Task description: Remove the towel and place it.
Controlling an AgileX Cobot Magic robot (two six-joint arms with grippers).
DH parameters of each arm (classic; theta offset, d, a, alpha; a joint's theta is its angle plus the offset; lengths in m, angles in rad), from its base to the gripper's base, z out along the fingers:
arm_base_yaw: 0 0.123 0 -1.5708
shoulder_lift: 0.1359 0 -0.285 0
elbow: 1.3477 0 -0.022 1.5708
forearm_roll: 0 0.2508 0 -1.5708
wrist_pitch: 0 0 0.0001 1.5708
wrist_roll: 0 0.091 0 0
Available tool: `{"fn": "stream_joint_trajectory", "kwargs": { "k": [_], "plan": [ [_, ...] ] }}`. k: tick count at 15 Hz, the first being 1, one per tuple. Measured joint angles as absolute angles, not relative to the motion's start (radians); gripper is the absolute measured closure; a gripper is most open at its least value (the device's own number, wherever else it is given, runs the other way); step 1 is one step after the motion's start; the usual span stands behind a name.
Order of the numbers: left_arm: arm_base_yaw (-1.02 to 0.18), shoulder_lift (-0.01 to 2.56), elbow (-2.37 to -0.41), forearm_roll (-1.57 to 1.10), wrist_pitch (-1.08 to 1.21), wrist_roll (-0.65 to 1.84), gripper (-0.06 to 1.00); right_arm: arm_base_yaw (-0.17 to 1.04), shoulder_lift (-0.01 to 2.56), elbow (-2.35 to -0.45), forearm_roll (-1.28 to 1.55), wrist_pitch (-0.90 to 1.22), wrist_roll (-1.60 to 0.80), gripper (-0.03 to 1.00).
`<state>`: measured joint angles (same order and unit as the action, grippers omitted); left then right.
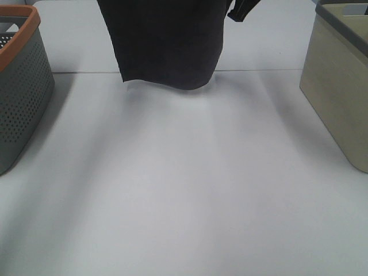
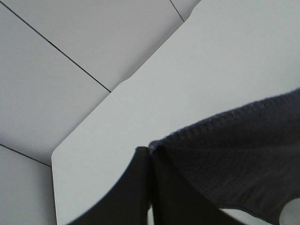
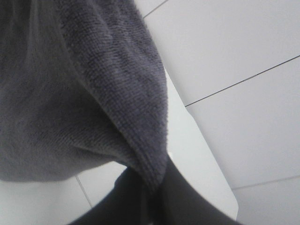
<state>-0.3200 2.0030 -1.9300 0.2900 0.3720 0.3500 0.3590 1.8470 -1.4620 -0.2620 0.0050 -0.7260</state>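
Over the far middle of the surface, towel: the dark towel (image 1: 167, 40) hung in the air as a broad sheet. Its top ran out of the exterior high view, and its lower hem curved just above the white surface (image 1: 184, 201) without resting on it.
Towel texture: both wrist views showed a looped terry weave, with the hem visible from the left wrist (image 2: 243, 159) and a thick fold from the right wrist (image 3: 70, 93).
Left gripper: the left gripper (image 2: 150, 161) had its dark jaws pressed together, with a corner of the towel's hem pinched at their tips.
Right gripper: the right gripper (image 3: 152, 199) was likewise closed, and a fold of the cloth came down over its tips and was caught between them.
Dark shape: a small black form sat beside the towel's upper right edge in the exterior high view. I could not tell whether it was cloth or gripper.
Shadow: soft grey bands spread over the surface below and in front of the hanging cloth.
Grey basket: a perforated grey basket (image 1: 23, 86) with an orange rim stood at the left edge, well apart from the towel.
Beige bin: a beige bin (image 1: 339, 86) with a grey rim stood at the right edge, also well apart.
Between them: only bare surface lay below the towel, crossed by a thin seam near the far side.
Floor: pale tiles (image 2: 70, 47) with dark joints showed beyond the surface's rounded corner.
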Motion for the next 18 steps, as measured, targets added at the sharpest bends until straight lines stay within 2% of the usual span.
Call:
{"fn": "stream_joint_trajectory", "kwargs": {
  "k": [3,4,5,7,8,12,14,18],
  "plan": [
    [-0.332,2.086,-1.933,0.292,0.482,0.369,0.94,0.288,1.94,-1.464,-0.185,0.027,-0.72,0.94],
    [-0.341,2.112,-1.933,0.285,0.574,0.373,0.94,0.279,1.961,-1.464,-0.145,0.095,-0.72,0.94],
    [-0.359,2.143,-1.933,0.232,0.791,0.415,0.94,0.283,1.971,-1.439,-0.057,0.261,-0.72,0.94],
    [-0.361,2.138,-1.933,0.185,0.888,0.464,0.94,0.292,1.966,-1.435,0.0,0.407,-0.739,0.94],
    [-0.361,2.129,-1.933,0.181,0.876,0.47,0.94,0.292,1.956,-1.435,0.012,0.396,-0.739,0.94],
    [-0.358,2.117,-1.933,0.221,0.618,0.443,0.94,0.291,1.921,-1.435,0.02,0.087,-0.739,0.94],
    [-0.356,2.117,-1.933,0.312,0.488,0.387,0.94,0.291,1.921,-1.435,0.02,-0.026,-0.74,0.94],
    [-0.313,2.118,-1.933,0.556,0.268,0.168,0.94,0.291,1.928,-1.435,0.02,-0.392,-0.742,0.94]
  ]
}}
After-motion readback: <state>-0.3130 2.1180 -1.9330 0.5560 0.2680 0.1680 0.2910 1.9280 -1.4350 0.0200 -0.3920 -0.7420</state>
